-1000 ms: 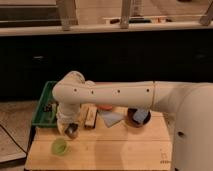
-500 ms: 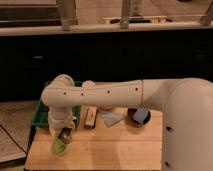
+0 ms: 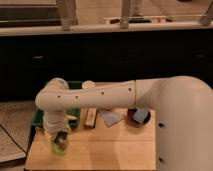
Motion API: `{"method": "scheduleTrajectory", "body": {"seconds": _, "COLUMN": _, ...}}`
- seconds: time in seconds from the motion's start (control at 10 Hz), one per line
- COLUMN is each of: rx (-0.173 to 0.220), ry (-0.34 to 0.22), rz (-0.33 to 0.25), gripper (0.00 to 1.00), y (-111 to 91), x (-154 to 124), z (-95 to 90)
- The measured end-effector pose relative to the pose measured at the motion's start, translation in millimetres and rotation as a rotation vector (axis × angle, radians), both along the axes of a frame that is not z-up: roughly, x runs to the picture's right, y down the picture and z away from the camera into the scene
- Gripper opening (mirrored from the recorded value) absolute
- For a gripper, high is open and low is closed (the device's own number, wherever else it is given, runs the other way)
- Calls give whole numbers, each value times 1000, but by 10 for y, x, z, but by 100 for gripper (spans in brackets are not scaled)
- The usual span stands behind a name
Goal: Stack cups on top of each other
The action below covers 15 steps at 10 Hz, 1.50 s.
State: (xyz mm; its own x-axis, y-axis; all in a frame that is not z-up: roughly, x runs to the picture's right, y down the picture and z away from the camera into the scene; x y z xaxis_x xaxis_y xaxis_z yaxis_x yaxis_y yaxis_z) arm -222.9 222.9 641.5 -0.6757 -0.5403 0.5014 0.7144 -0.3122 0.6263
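The light-green cup (image 3: 59,149) stands on the wooden table (image 3: 110,152) near its front left corner. My gripper (image 3: 61,138) hangs from the white arm directly over this cup, some way above its rim. It is shut on the dark grey cup (image 3: 62,136), which sits at or just inside the mouth of the green cup. The gripper hides most of the grey cup.
A green tray (image 3: 38,117) lies at the table's left back edge. A brown oblong block (image 3: 90,119), a pale crumpled wrapper (image 3: 112,118) and a dark brown bowl (image 3: 136,118) holding something bluish sit behind, under my arm. A dark counter front stands beyond.
My gripper has swung left from beside the green cup to right above it, carrying the dark grey cup onto the green one.
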Motion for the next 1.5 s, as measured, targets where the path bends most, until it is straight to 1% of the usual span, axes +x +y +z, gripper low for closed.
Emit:
{"method": "scheduleTrajectory", "body": {"seconds": 0.2, "rx": -6, "ry": -17, "rz": -3, "gripper": 0, "y": 29, "x": -75, "z": 17}}
{"method": "scheduleTrajectory", "body": {"seconds": 0.7, "rx": -26, "ry": -35, "rz": -6, "gripper": 0, "y": 83, "x": -160, "z": 116}}
{"method": "scheduleTrajectory", "body": {"seconds": 1.0, "rx": -43, "ry": -43, "rz": -9, "gripper": 0, "y": 115, "x": -199, "z": 174}}
{"method": "scheduleTrajectory", "body": {"seconds": 1.3, "rx": -63, "ry": -55, "rz": -24, "gripper": 0, "y": 181, "x": -243, "z": 209}}
{"method": "scheduleTrajectory", "body": {"seconds": 1.4, "rx": -69, "ry": -57, "rz": -26, "gripper": 2, "y": 203, "x": -245, "z": 217}}
{"method": "scheduleTrajectory", "body": {"seconds": 1.5, "rx": -74, "ry": -54, "rz": -27, "gripper": 9, "y": 217, "x": -240, "z": 226}}
